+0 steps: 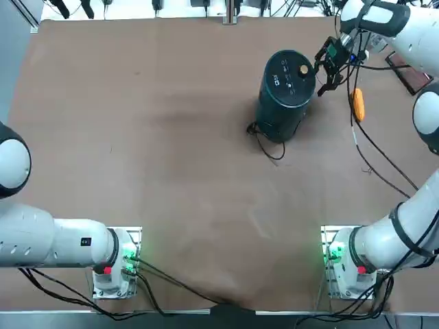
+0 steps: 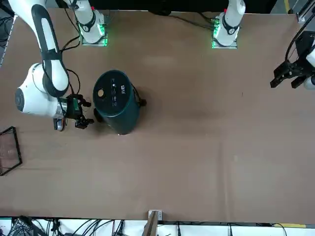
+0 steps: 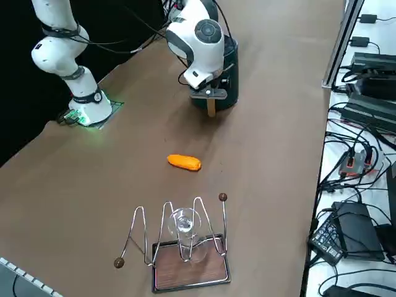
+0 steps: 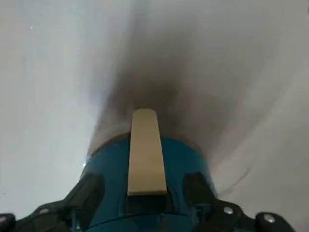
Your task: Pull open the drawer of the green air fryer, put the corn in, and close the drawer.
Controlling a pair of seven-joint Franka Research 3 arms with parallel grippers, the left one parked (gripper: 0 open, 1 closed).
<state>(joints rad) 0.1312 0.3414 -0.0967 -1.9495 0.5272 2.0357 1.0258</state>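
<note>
Tabletop (image 1: 171,171) was a bare brown surface; cables and electronics lined its edge at the right of the side view. One green air fryer (image 1: 286,92) stood upper right in the top view, one corn (image 1: 357,104) lay right of it. The right gripper (image 4: 144,193) was spread either side of the handle (image 4: 146,152). Only the side view showed the whole wire rack (image 3: 179,238).

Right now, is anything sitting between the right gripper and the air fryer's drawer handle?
Nothing visible. The right gripper is already at the green air fryer, an open finger on each side of the tan handle. The corn lies apart.
</note>
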